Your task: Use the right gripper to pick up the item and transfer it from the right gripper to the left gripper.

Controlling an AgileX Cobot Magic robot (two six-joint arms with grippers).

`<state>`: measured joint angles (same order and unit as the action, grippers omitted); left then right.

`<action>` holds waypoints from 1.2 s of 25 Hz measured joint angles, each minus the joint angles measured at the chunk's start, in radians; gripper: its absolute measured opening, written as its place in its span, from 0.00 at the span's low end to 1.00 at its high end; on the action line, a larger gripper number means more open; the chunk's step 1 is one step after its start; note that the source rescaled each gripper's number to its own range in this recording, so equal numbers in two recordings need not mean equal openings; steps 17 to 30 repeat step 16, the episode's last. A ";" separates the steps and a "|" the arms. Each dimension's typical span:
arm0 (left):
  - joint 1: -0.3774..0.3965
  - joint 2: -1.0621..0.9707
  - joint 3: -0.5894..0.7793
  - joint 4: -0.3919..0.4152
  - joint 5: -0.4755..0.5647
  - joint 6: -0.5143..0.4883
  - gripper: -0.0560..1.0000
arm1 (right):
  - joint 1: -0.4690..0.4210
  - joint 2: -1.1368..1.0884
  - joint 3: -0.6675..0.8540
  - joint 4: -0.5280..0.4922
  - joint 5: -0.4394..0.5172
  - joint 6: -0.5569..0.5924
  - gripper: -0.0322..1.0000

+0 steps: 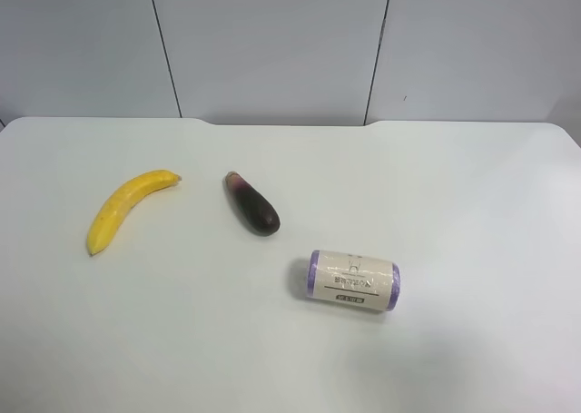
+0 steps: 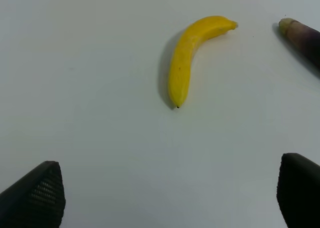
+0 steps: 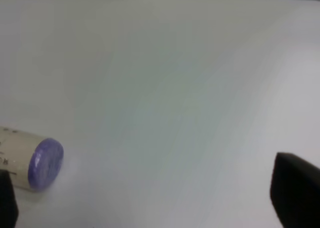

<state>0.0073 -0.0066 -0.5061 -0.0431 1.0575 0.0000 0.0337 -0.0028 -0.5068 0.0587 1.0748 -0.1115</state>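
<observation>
Lying free, banana (image 1: 127,206), left gripper (image 2: 170,198) spread, right gripper (image 3: 155,198) seemingly spread, fingertips cropped, eggplant (image 2: 302,37) cut off

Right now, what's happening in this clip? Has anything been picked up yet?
Nothing is held yet. The banana, the eggplant and the paper-labelled roll all lie apart on the white table, and no arm shows in the high view. The left gripper is open with the banana ahead of it. The right gripper is open too, seeing only the roll's purple end, so the pickup hasn't started.
</observation>
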 joint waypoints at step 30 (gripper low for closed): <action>0.000 0.000 0.000 0.000 0.000 0.000 0.77 | 0.000 0.000 0.000 0.000 0.000 0.000 1.00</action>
